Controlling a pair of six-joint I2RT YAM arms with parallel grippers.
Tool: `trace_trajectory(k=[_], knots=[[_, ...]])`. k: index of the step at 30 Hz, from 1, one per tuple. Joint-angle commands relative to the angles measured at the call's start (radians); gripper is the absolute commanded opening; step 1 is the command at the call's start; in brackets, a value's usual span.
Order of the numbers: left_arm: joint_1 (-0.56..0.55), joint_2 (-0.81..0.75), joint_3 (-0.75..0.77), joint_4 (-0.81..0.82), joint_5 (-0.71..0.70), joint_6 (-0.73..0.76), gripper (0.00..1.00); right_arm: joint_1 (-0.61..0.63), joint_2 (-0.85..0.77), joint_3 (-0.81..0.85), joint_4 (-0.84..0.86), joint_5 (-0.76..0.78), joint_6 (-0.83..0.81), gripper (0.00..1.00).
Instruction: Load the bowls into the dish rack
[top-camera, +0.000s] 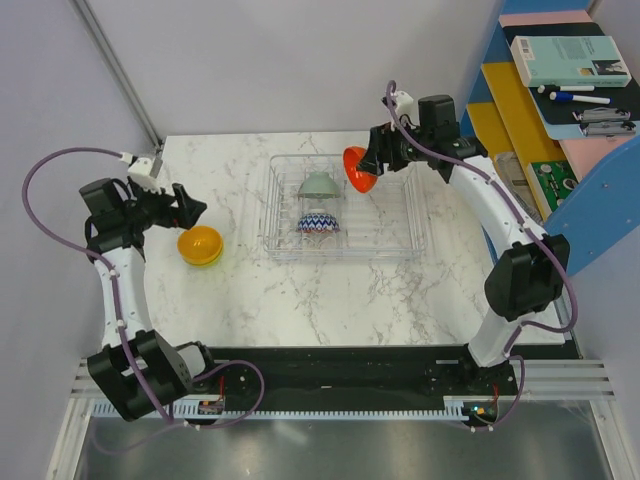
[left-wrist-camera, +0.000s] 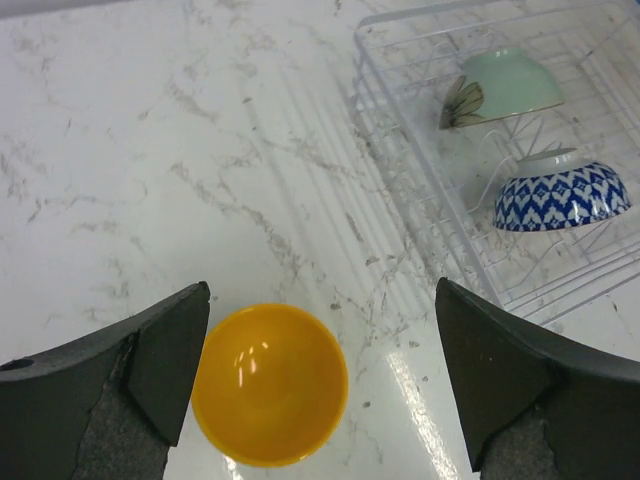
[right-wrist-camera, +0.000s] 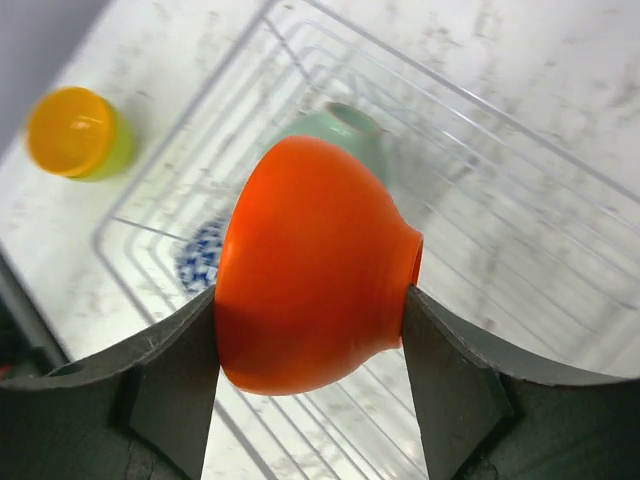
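**A:** Right arm was up over the dish rack (top-camera: 400, 246), and the right gripper (right-wrist-camera: 310, 300) was clenched on the red-orange bowl (right-wrist-camera: 300, 250), one finger pressed on each side.

**B:** A plain, glossy little bowl, tipped on its side, foot ring poking out beside one finger. It hung above the far part of the rack, just right of the pale grey-green bowl (top-camera: 317, 184).

**A:** That grey-green one sat inside the rack among the ribs, with the blue-white zigzag bowl (top-camera: 318, 224) just nearer us. Clear plastic all round them, low walls.

**B:** And the left?

**A:** The left gripper (left-wrist-camera: 322, 290) was spread wide, grasping nothing. The orange-yellow bowl (left-wrist-camera: 270, 385) lay mouth up on the marble table (top-camera: 300, 300), left of the rack and apart from it.

**B:** In the wrist view it sat below and between the two fingers, closer to one than the other. A lime-green edge showed under it from the right arm's camera.
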Motion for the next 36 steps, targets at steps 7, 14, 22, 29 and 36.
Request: trace_trajectory(k=[7, 14, 22, 29, 36], knots=[[0.151, -0.036, -0.094, 0.026, 0.056, -0.035, 1.0, 0.128, -0.107, -0.05, -0.124, 0.652, -0.369, 0.0], [0.163, -0.068, -0.129, 0.063, 0.056, -0.042, 1.0, 0.196, -0.036, -0.096, -0.068, 0.875, -0.414, 0.0], [0.166, -0.084, -0.151, 0.08, 0.054, -0.047, 1.0, 0.22, 0.067, -0.084, -0.02, 1.016, -0.472, 0.0], [0.173, -0.082, -0.151, 0.084, 0.065, -0.053, 1.0, 0.239, 0.154, -0.085, -0.003, 1.076, -0.501, 0.0], [0.173, -0.088, -0.157, 0.084, 0.074, -0.055, 1.0, 0.254, 0.258, -0.076, 0.057, 1.179, -0.527, 0.0]])
